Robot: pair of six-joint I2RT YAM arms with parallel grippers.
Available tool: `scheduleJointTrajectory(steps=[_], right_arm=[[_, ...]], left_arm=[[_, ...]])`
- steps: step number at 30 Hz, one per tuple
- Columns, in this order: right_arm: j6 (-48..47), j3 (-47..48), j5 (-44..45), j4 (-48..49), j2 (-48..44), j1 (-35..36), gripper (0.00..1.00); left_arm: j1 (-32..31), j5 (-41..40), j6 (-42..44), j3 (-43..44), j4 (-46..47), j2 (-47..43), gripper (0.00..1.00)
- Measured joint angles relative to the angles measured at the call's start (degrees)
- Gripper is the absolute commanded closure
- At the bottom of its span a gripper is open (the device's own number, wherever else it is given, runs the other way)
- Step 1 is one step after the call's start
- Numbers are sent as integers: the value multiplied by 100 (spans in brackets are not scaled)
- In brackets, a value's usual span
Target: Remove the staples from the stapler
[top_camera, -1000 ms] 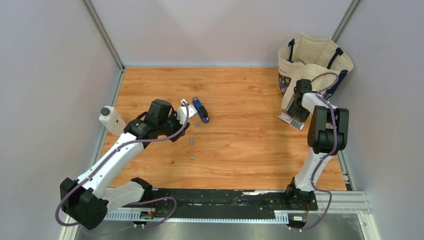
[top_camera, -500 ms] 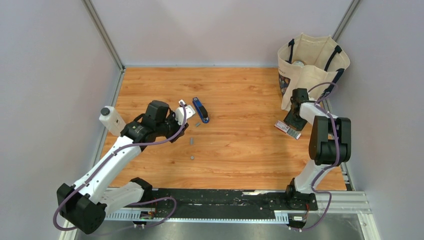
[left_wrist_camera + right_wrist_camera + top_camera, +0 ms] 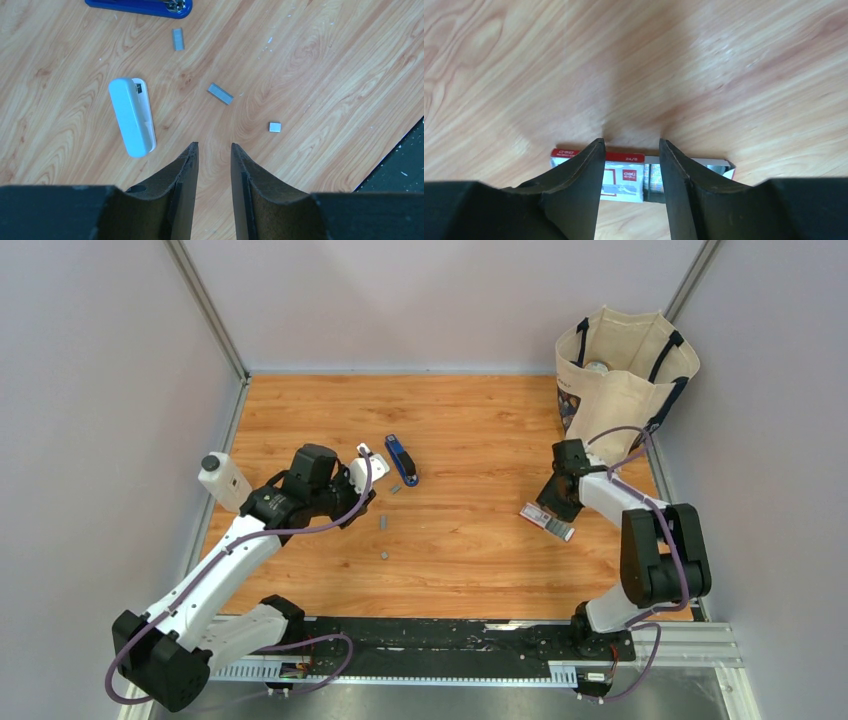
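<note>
On the counter (image 3: 480, 430), the stapler (image 3: 401, 459) lies left of centre, with the piece (image 3: 132, 116) near it on its left and staples (image 3: 383, 523) scattered on its near side. The bottle (image 3: 224, 481) stands at the left edge and the bag (image 3: 625, 370) in the far right corner. The box (image 3: 540, 519) lies nearer than the bag, under the right gripper (image 3: 631, 142).

Place: a robot lab cell, not a home or a shop.
Walls: plain grey panels (image 3: 450, 300) on three sides, with bare metal posts (image 3: 205, 308) at 11 and 1 o'clock.
Table: a wood-grain top (image 3: 480, 550) boxed in by the panels.
Rig: left arm (image 3: 235, 550) and right arm (image 3: 655, 550) bolted to a black rail (image 3: 450, 640) at 6 o'clock, with purple cables (image 3: 210, 565) along them.
Props: tote bag (image 3: 625, 380) at 2 o'clock, white bottle (image 3: 222, 480) at 9 o'clock.
</note>
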Motion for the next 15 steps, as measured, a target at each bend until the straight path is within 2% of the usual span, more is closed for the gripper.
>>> scheduleJointTrajectory(steps=[9, 15], right_arm=[[557, -763, -170, 278, -748, 562, 49], [575, -682, -214, 15, -841, 595, 35]], left_arm=[[0, -2, 50, -37, -9, -33, 62], [0, 0, 50, -59, -68, -44, 61]])
